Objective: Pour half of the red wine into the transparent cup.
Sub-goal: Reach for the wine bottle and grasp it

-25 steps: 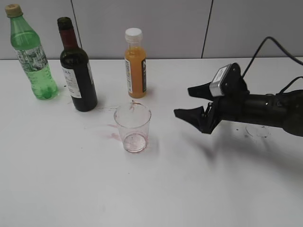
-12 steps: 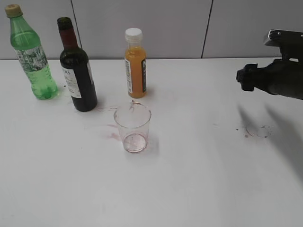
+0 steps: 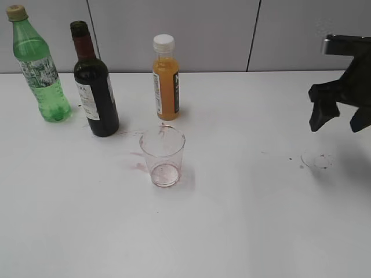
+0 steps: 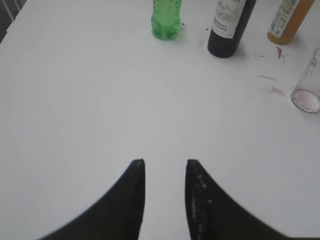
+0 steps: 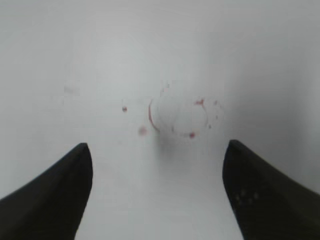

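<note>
The dark-green wine bottle (image 3: pixel 94 87) with white label and red neck foil stands uncapped at the back left of the white table; its lower part shows in the left wrist view (image 4: pixel 230 27). The transparent cup (image 3: pixel 163 156) stands upright in front of it, empty but for reddish stains, and shows at the right edge of the left wrist view (image 4: pixel 309 82). My right gripper (image 3: pixel 337 120) is open and empty at the far right, pointing down above a red ring stain (image 5: pixel 180 115). My left gripper (image 4: pixel 165 165) is open and empty, far from the bottles; the exterior view does not show it.
A light green soda bottle (image 3: pixel 37 66) stands at the back left and an orange juice bottle (image 3: pixel 166 78) with white cap behind the cup. Red splashes (image 3: pixel 136 165) mark the table beside the cup. A grey wall runs behind the table.
My right gripper has drawn back from the middle of the table to the far right edge and turned to point downward. The bottles and cup have not moved.
</note>
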